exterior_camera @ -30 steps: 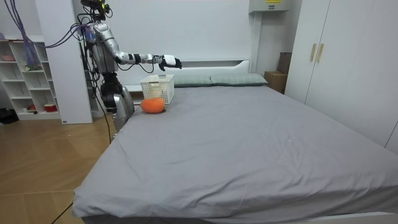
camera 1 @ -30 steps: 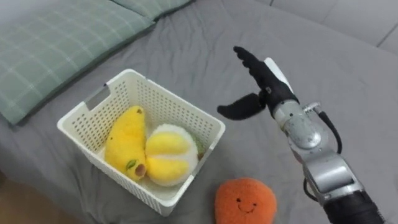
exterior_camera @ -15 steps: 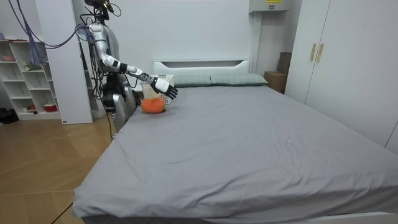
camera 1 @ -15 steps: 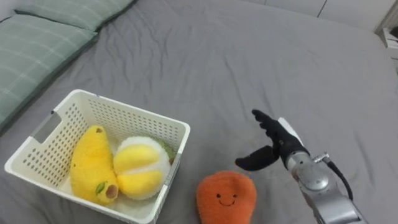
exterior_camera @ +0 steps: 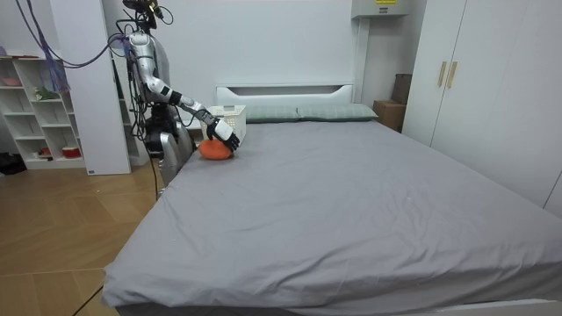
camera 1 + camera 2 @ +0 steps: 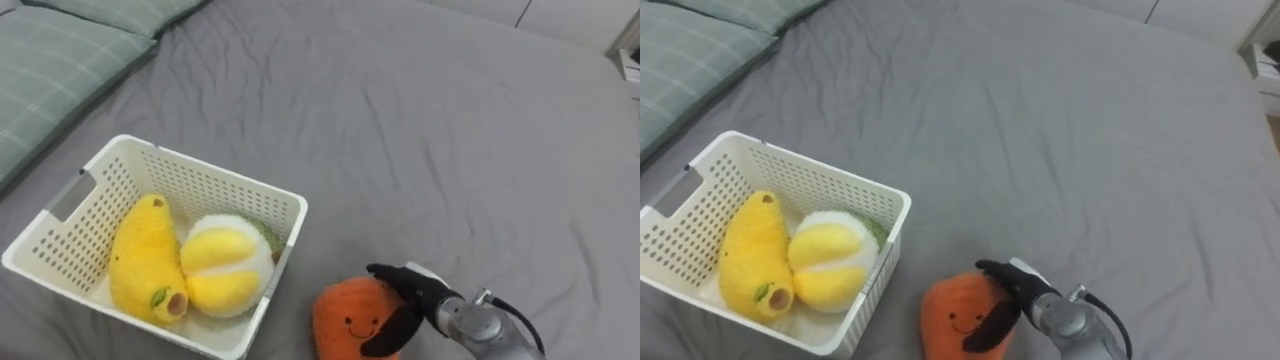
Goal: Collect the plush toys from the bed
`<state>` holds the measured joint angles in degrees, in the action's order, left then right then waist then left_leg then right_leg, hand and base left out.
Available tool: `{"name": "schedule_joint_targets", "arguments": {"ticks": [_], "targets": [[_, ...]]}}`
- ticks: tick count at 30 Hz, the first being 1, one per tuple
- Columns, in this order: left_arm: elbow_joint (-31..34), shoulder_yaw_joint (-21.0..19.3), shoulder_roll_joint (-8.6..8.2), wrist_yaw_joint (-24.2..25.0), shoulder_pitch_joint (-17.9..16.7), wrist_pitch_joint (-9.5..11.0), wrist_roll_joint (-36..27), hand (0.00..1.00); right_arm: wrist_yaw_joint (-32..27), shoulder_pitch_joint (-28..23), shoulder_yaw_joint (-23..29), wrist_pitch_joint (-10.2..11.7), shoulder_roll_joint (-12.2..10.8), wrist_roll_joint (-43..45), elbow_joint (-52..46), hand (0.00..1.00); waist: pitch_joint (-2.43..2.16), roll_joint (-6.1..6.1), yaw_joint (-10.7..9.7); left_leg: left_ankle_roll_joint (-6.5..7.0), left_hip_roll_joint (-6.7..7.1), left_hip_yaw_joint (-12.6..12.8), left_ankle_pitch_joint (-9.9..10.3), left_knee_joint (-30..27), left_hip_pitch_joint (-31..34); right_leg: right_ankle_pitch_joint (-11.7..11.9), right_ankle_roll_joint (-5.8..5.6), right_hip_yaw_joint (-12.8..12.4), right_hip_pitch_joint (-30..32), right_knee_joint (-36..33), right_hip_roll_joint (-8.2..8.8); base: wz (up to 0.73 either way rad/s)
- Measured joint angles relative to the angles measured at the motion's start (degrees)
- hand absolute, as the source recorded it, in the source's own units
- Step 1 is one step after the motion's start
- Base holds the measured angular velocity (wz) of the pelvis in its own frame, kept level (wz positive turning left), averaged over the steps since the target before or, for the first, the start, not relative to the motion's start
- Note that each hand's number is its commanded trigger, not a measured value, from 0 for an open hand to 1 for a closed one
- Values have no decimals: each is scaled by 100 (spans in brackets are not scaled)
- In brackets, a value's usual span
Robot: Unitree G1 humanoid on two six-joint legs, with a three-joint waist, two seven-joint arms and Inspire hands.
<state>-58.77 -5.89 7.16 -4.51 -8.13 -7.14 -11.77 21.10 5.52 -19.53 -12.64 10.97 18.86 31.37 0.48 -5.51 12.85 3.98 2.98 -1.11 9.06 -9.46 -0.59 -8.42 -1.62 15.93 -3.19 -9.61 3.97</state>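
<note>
An orange plush toy with a smiling face (image 6: 343,316) lies on the grey bed just right of a white slatted basket (image 6: 290,203). In the basket lie a yellow banana plush (image 6: 140,265) and a round yellow-and-white plush (image 6: 220,265). My right hand (image 6: 410,290) reaches in from the lower right and rests against the orange toy's right side. Its fingers lie over the top and the thumb runs down the front, still spread, so it is open. In the room view I stand at the bed's head corner, my right hand (image 5: 221,133) lowered onto the toy (image 5: 211,149).
A green checked pillow (image 6: 50,60) lies at the upper left beside the basket. The grey sheet (image 6: 450,130) stretches wide to the right and far side. White shelves (image 5: 35,114) stand behind me in the room view.
My right hand has come down and leftward from above the sheet onto the orange toy's right side. The camera view shifted slightly.
</note>
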Motion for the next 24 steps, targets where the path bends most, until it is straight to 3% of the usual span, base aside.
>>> {"name": "schedule_joint_targets", "arguments": {"ticks": [1,2,3,5,7,10,14,24], "targets": [[-60,1,0,0,19,0,1,0,77,20,-64,-1,0,86,115,0,12,14,39,-1,0,-11,2,-8,7,0,0,12,0,1,0,6],[-96,-3,3,0,26,-1,0,0,158,29,-89,-11,-3,176,211,15,6,7,59,-3,2,-47,8,-20,20,0,0,43,-5,0,1,11],[-96,-6,3,0,27,-1,0,0,189,29,-94,-22,-3,209,238,52,5,2,76,-4,2,-69,13,-21,39,0,0,70,-6,0,1,13],[-94,-8,1,0,35,1,3,0,288,45,-118,-66,-6,374,366,81,5,-8,167,-14,2,-114,26,-55,82,0,0,137,-5,0,1,11],[-94,-9,1,-1,34,4,7,0,294,85,-118,-74,-23,449,513,100,7,-9,198,-15,4,-140,26,-75,104,0,1,154,-2,0,-1,7],[-95,-14,5,1,17,3,21,0,295,145,-117,-74,-63,476,721,100,13,-17,336,-23,1,-154,31,-79,118,0,1,144,11,4,-12,0],[-95,-24,11,3,15,-2,14,0,319,183,-193,-128,-277,551,823,100,39,-47,486,-32,-12,-168,36,-81,129,0,1,146,15,10,-25,1],[-214,-21,32,4,7,-8,-3,0,375,219,-450,-117,-406,568,918,100,100,-18,483,-31,16,-230,37,-155,219,3,7,191,14,69,-12,4]]}}
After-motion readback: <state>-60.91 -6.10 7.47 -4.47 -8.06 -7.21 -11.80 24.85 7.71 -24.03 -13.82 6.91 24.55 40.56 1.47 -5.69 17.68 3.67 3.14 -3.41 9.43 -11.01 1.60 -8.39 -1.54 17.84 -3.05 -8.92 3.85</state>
